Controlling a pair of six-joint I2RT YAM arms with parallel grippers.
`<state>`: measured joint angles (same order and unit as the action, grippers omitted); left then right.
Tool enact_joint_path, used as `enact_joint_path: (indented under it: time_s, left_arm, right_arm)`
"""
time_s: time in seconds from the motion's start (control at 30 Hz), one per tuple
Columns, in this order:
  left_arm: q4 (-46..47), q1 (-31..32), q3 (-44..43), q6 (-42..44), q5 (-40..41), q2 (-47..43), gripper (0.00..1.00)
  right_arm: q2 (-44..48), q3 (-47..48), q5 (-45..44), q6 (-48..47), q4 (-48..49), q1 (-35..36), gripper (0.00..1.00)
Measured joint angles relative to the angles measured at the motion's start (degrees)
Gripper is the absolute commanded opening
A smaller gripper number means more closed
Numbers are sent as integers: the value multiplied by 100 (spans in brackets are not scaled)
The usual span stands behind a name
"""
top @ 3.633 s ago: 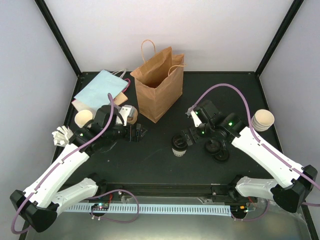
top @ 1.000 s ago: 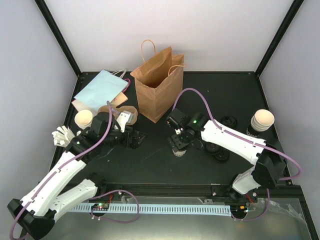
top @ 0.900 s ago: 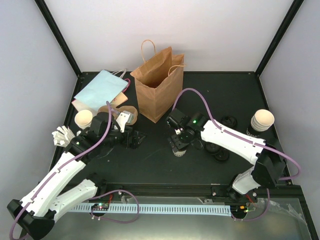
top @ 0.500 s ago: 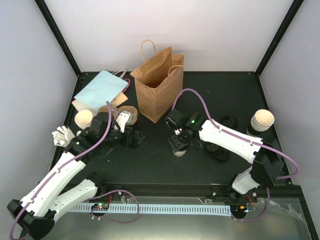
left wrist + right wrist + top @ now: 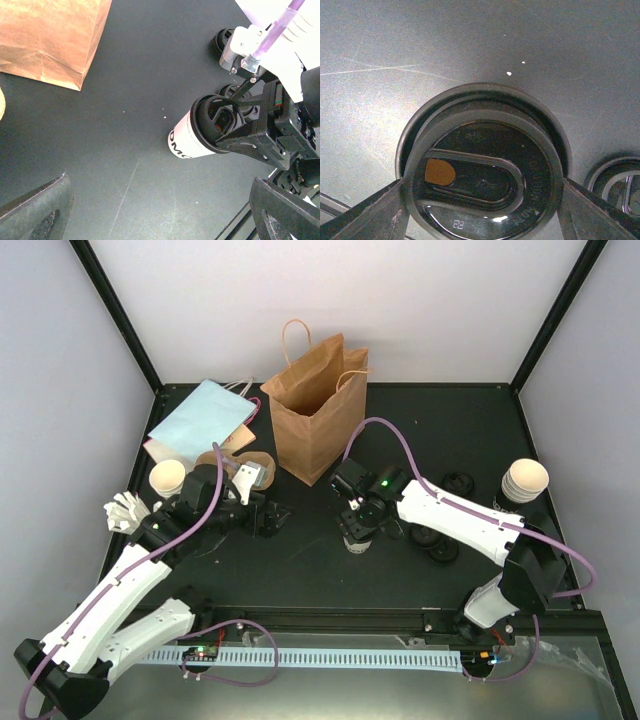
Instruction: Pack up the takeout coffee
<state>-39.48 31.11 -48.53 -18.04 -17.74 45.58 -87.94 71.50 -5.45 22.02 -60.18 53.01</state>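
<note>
Takeout coffee cup (image 5: 356, 539), centre of overhead view: light, crushable; we'd grip the stiff lid (image 5: 482, 170) rim. Right gripper (image 5: 482, 200) straddles it, contact unclear; left gripper (image 5: 160, 210) wide.

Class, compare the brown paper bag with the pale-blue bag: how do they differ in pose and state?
The brown bag stands upright; the pale-blue bag lies flat. The brown bag's mouth is open; the pale-blue bag is folded shut. The brown bag sits at the centre back, the pale-blue bag in the far left corner. Both have handles.
</note>
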Motion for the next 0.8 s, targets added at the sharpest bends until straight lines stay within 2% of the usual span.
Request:
enact_joint_path:
  time_s: [0.8]
  left_arm:
    - [-2, 0, 0, 0, -4, 0, 99]
  right_arm:
    - [125, 28, -52, 2, -101, 0, 77]
